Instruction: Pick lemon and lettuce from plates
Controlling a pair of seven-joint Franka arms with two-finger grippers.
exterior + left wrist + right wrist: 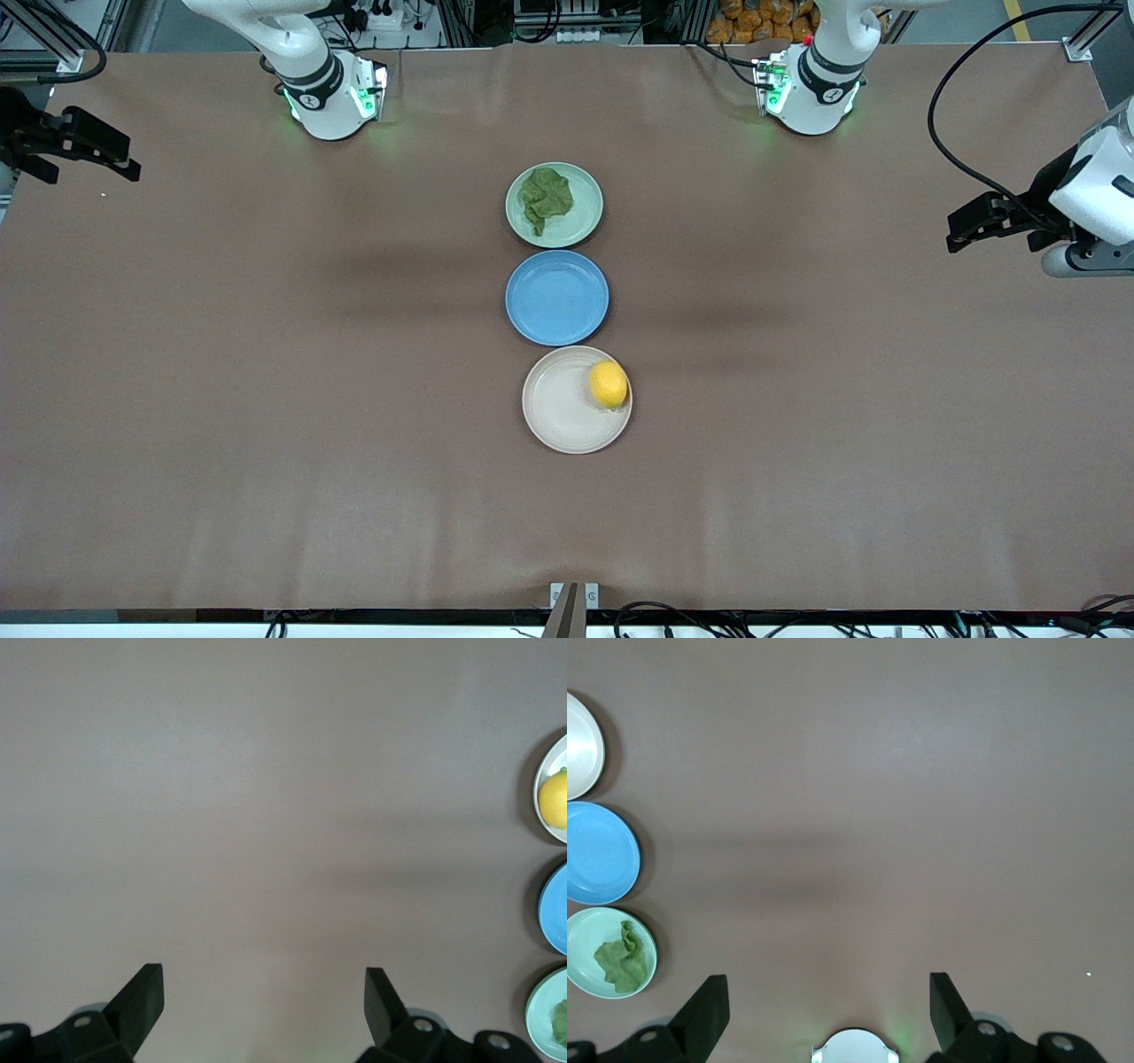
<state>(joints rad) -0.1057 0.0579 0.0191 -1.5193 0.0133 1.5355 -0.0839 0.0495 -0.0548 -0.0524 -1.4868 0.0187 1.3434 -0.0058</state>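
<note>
The lettuce (pixel 545 199) lies on the pale green plate (pixel 585 221), the plate of the row farthest from the front camera. The lemon (pixel 609 384) sits on the beige plate (pixel 558 412), the nearest one, at its edge toward the left arm's end. My left gripper (pixel 955 230) is open and empty over the bare table at the left arm's end. My right gripper (pixel 128 164) is open and empty over the right arm's end. The left wrist view shows the lemon (pixel 556 797) and lettuce (pixel 560 1020) at its edge. The right wrist view shows the lettuce (pixel 622 958).
A blue plate (pixel 556 297) lies empty between the two plates, almost touching both. The three plates form a row across the middle of the brown table. The arm bases (pixel 332 97) stand along the table's edge farthest from the front camera.
</note>
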